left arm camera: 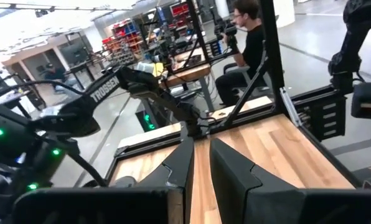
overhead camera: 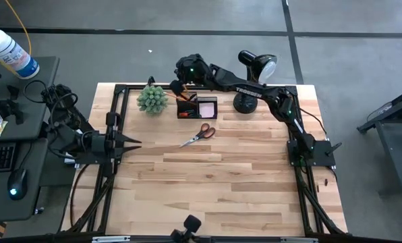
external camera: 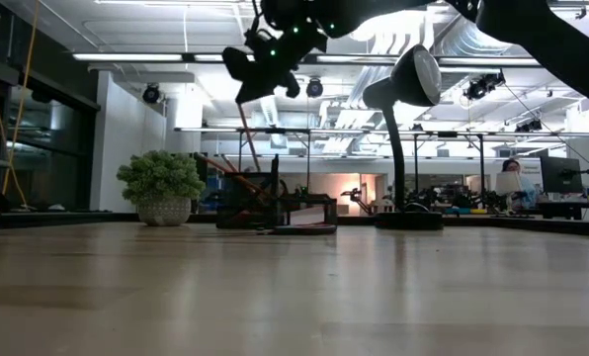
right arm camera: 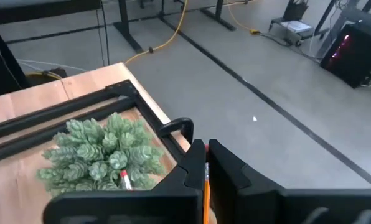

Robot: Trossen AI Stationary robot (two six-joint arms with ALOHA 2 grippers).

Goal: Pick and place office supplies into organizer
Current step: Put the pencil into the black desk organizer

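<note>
Bare wooden tabletop (external camera: 294, 287) fills my low camera up close, pale planks running to the far edge. Farther back, the orange-handled scissors (overhead camera: 199, 134) lie flat on the wood, apart from the other things and a little nearer than the organizer (overhead camera: 196, 106).

My left gripper (overhead camera: 135, 143) waits at the table's left edge, arm held high and pointing inward; its jaws stand almost closed with only a thin gap between the fingers (left arm camera: 180, 167), and they hold nothing.

My right arm reaches from its mount on the right side across the far end of the table, past the desk lamp (overhead camera: 253, 81). Its right gripper (overhead camera: 179, 88) hangs above the organizer's far left corner, jaws clamped on an orange pencil (right arm camera: 206, 186) that shows between the fingers. From the low camera the pencil slants down from the gripper toward the organizer (external camera: 247, 200), whose open top already shows other slanting sticks; I cannot tell whether its tip is inside.

A pink sticky-note pad (overhead camera: 207, 108) sits in the organizer's right part. The green plant (overhead camera: 152, 98) stands just left of it.

Beyond the table is grey floor, workbenches, ceiling lights, and a seated person (left arm camera: 244, 43).
</note>
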